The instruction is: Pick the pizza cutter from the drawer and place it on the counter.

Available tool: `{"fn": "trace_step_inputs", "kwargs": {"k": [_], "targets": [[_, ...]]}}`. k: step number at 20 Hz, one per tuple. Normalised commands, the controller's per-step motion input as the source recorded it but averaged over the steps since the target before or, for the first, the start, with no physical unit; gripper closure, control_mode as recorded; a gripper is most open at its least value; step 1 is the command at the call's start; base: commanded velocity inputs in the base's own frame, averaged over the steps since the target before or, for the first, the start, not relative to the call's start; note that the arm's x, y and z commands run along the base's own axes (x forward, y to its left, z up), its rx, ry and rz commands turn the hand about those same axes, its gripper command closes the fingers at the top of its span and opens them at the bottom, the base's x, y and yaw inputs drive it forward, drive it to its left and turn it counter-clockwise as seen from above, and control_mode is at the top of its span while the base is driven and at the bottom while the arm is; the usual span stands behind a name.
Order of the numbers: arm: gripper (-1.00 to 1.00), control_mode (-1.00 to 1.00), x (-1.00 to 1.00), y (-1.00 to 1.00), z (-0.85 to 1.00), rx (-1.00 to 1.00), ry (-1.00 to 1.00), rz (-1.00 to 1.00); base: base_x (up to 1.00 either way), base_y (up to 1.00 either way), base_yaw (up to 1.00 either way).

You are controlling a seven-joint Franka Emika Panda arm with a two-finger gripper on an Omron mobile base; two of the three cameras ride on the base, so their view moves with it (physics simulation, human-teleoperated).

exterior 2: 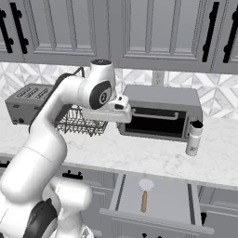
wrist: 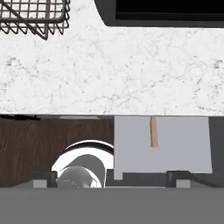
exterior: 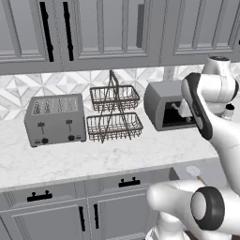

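Observation:
The pizza cutter lies in the open grey drawer below the counter, its pale disc toward the counter and its tan handle pointing outward. In the left base view the pizza cutter shows at the right, in the drawer. My gripper hangs high above the counter's front edge, facing down, in front of the toaster oven. Its fingertips stand wide apart with nothing between them. From the hand view I see the tan handle on the drawer floor; the counter edge hides the disc.
On the counter stand a toaster, a two-tier wire basket rack, a toaster oven and a white shaker with a dark cap. Grey wall cabinets hang above. Closed drawer fronts with black handles sit left of the open drawer.

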Motion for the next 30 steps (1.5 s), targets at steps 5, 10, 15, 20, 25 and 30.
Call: {"fn": "trace_step_inputs", "kwargs": {"k": [5,10,15,20,25,30], "targets": [[-1.00,-1.00,0.00,-0.95,-0.72,0.01,0.13,-0.09,0.00,0.00,0.00],[-1.00,-1.00,0.00,-0.71,-0.87,0.00,0.11,-0.03,0.00,0.00,0.00],[-1.00,-1.00,-0.04,-0.49,-0.70,0.00,0.06,0.00,0.00,0.00,0.00],[-1.00,-1.00,-0.14,-0.29,-0.66,0.05,0.00,0.00,0.00,0.00,0.00],[-1.00,-1.00,-0.39,-0.40,-0.70,0.04,0.00,0.00,0.00,0.00,0.00],[-1.00,-1.00,-0.33,-0.11,-0.55,0.00,0.00,0.00,0.00,0.00,0.00]]}}
